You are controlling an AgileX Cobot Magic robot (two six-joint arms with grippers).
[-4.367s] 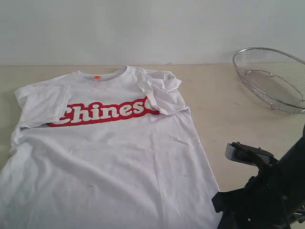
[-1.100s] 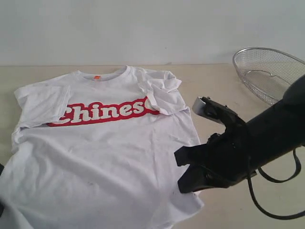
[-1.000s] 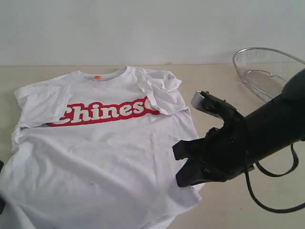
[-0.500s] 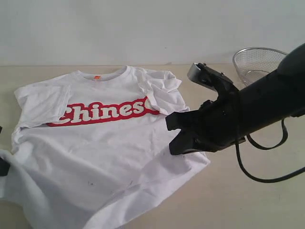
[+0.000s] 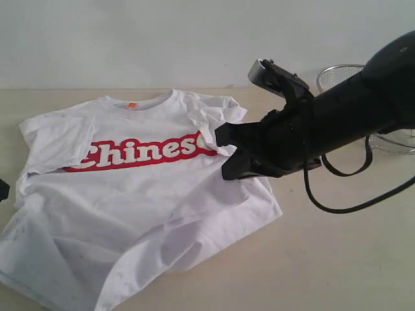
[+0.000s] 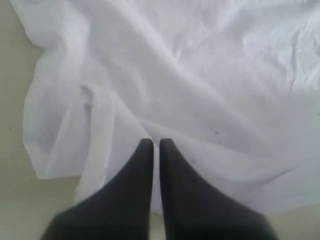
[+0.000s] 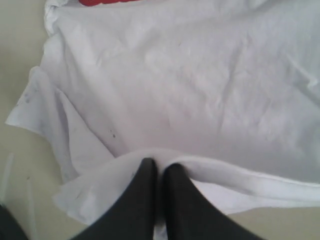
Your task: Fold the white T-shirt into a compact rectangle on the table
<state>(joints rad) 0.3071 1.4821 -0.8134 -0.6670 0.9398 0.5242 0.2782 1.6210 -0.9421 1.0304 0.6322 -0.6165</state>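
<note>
left claw point(image 6: 155, 144) shut and empty above white T-shirt point(image 5: 130, 194); right claw point(image 7: 160, 165) pinching hem; table point(image 5: 337, 259) beneath

A white cotton T-shirt point(image 6: 200, 75) of soft, wrinkled cloth fills most of this view, and it lies in loose folds with no print to be seen. The black end effector point(image 6: 155, 144) reaches over it. Its two tapered fingers point(image 6: 142, 170) are pressed almost together, and only a thin white line of cloth shows in the slit between them. From the tips, creases spread out across the fabric. Just beside the fingers a narrow doubled strip, perhaps the hem, runs along the shirt's edge. One small dark speck point(image 6: 216, 131) marks the cloth near the tips. The pale beige flat counter point(image 6: 12, 125) shows beyond the shirt's edge.
</note>
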